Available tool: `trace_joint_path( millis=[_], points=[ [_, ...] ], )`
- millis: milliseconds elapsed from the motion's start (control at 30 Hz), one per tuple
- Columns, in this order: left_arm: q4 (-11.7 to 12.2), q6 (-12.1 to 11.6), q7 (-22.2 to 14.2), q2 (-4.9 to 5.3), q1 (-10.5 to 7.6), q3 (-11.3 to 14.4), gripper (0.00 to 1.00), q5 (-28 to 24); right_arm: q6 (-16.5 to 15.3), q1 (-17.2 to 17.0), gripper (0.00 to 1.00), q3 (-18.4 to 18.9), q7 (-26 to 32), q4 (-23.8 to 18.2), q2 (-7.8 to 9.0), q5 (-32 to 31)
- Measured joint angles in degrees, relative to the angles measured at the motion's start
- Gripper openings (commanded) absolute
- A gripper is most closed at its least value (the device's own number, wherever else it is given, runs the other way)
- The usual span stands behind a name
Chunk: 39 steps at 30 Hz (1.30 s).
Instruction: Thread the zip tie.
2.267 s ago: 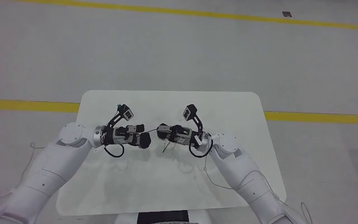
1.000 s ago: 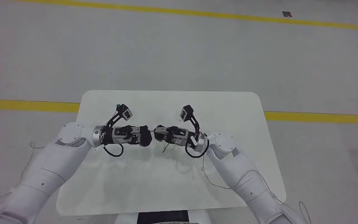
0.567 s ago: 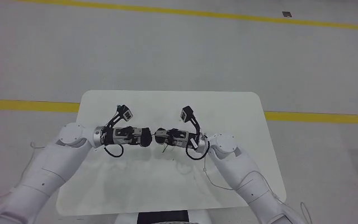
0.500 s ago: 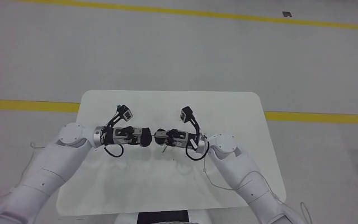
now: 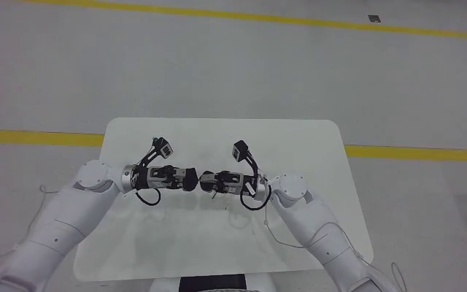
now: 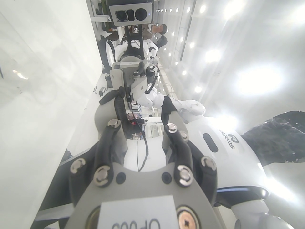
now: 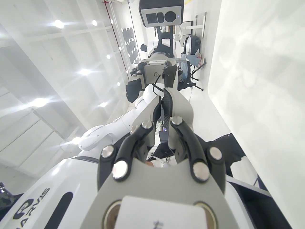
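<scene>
Grey floor crossed by yellow lines surrounds a white table point(image 5: 306, 146), and both arms meet low over its middle. The right gripper point(image 7: 164, 96) has its fingers point(image 7: 181, 110) drawn narrow, almost pad to pad. In the top view a thin dark strand just below it is what I take for the zip tie point(image 5: 216, 192). I judge the tie is pinched there, though the pinch itself is hidden. Facing it tip to tip, the left gripper point(image 6: 139, 98) has its fingers point(image 6: 174, 129) clearly apart and holds nothing that I can make out. From above, the two grippers are just beside each other; whether they touch I cannot tell.

The step in hand looks like getting the tie's free part between the left pads so that end and head can be lined up. To do it well, the right wrist should be kept quiet and the pinch firm. A strap this thin will likely bow or twist rather than push straight. The left fingers ought to close only once the strand lies square across the pads — not on an edge. After that, moves should be small and along the strap's own line. Which end is the head I cannot see, so that needs checking first.
</scene>
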Motion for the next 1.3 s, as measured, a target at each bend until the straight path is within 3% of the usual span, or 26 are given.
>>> trace_joint_path(
  millis=[500,1300],
  points=[
    [0.59,0.3,0.12,-0.07,-0.5,0.93,0.09,0.17,-0.06,-0.05,0.0,0.08,-0.28,-0.02,-0.02,0.07],
    [1.04,0.76,0.36,0.02,-0.96,1.75,0.08,0.62,-0.17,-0.33,0.0,0.42,-0.47,-0.5,0.05,0.06]
  ],
)
